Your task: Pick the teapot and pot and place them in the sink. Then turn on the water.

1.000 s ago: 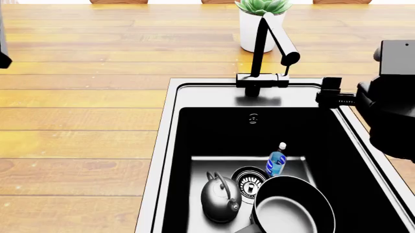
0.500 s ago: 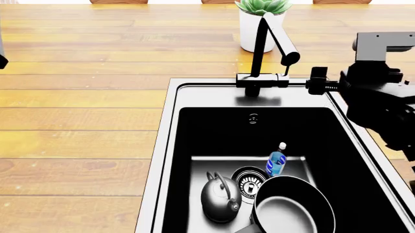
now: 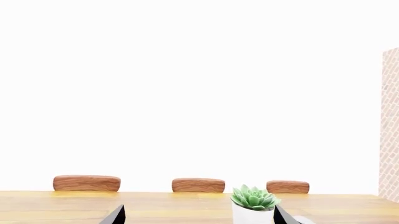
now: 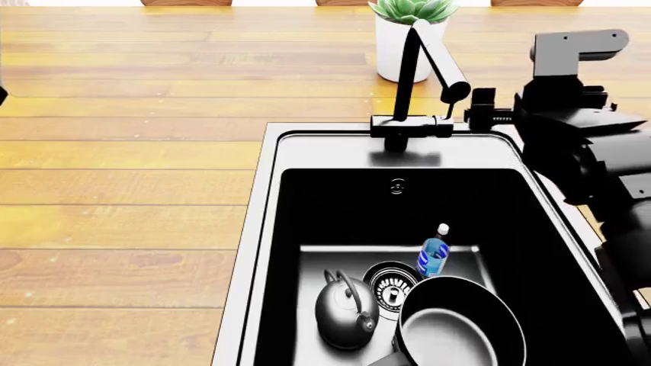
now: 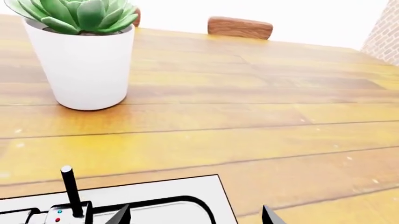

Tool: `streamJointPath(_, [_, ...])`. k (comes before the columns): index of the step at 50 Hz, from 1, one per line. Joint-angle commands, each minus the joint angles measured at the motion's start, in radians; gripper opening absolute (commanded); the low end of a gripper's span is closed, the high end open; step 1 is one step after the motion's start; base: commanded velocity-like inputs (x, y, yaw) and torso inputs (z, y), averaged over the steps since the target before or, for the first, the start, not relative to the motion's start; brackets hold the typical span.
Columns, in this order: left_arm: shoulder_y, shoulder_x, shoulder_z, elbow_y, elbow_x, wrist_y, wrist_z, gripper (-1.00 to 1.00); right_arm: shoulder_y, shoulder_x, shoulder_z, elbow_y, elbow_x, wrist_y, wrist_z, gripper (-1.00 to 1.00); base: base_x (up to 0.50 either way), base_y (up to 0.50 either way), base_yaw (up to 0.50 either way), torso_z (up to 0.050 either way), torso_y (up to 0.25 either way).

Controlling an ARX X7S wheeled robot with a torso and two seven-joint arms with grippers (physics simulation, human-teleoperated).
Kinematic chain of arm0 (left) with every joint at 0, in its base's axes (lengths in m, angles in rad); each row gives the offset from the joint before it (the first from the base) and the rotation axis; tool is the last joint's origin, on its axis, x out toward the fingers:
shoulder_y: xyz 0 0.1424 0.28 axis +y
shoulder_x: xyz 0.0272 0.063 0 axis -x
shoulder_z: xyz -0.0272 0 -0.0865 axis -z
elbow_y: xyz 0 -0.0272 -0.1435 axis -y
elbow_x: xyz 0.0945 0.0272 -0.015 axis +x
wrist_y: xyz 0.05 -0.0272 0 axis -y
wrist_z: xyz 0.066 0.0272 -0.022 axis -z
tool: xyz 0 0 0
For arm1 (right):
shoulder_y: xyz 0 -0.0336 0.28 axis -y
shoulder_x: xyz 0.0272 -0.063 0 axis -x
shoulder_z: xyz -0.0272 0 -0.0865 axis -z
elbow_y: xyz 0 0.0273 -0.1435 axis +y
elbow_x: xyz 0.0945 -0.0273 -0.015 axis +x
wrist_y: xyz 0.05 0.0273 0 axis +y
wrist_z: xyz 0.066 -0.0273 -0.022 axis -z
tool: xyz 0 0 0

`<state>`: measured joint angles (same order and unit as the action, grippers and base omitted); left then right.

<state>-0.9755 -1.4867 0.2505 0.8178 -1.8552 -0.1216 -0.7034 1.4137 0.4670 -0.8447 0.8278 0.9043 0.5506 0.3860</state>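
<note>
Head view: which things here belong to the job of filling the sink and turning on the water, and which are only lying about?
Belong to the job:
teapot, in the basin
pot, in the basin
sink
faucet
right gripper, close beside the faucet base

Only lying about:
blue bottle, in the basin
succulent in white planter
wooden countertop

Teapot (image 4: 346, 309) and pot (image 4: 458, 324) sit in the sink (image 4: 259, 229).
</note>
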Motion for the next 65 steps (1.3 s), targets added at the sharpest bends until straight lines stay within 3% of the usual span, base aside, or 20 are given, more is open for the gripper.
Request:
streamJointPath(1, [0.037, -0.022, -0.008, 0.002, 0.008, 0.033, 0.011, 1.00, 0.031, -0.064, -0.018, 0.114, -0.046, -0.068, -0.050, 1.00, 0.00, 0.00, 0.00, 0.000, 0.000])
streamJointPath(19, [0.110, -0.071, 0.000, 0.016, 0.031, 0.118, 0.028, 1.00, 0.012, -0.080, -0.026, 0.086, -0.059, -0.139, -0.116, 1.00, 0.00, 0.00, 0.00, 0.000, 0.000])
streamJointPath(65, [0.175, -0.079, -0.033, 0.016, 0.046, 0.144, 0.032, 1.00, 0.037, -0.146, -0.039, 0.197, -0.094, -0.198, -0.184, 1.00, 0.00, 0.00, 0.00, 0.000, 0.000])
